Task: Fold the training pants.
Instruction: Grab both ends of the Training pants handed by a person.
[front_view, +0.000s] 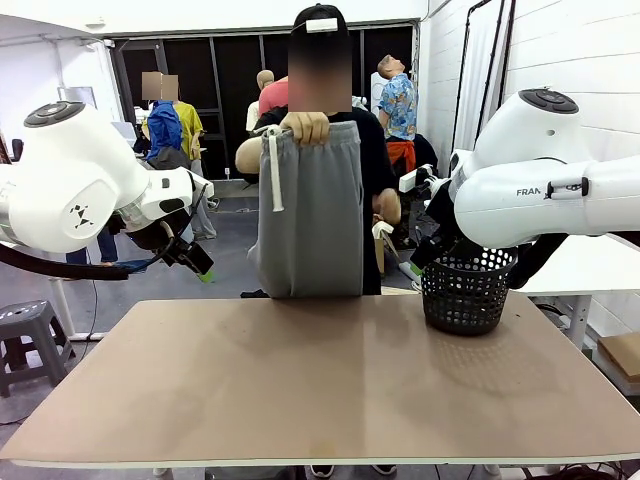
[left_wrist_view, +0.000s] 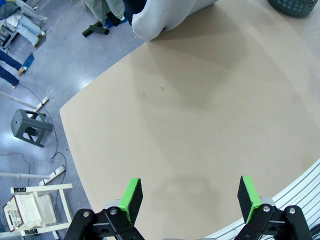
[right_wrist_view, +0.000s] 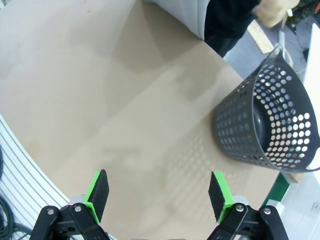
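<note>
Brown worktop (front_view: 320, 390) lay closest, with a black basket (front_view: 467, 290) standing on it at 2 o'clock. At 12 o'clock, past its far edge, a person (front_view: 376, 165) held the training pants (front_view: 310, 220) up by the top. The left hand (left_wrist_view: 190, 192) and the right hand (right_wrist_view: 159, 185) hung above the worktop, both spread wide apart and holding nothing.

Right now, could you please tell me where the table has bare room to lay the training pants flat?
The tabletop is bare from its left edge across to the basket, near edge to far. Crowded: the far right, where the basket stands, and the far middle edge, where the training pants hang from the person's hand.
</note>
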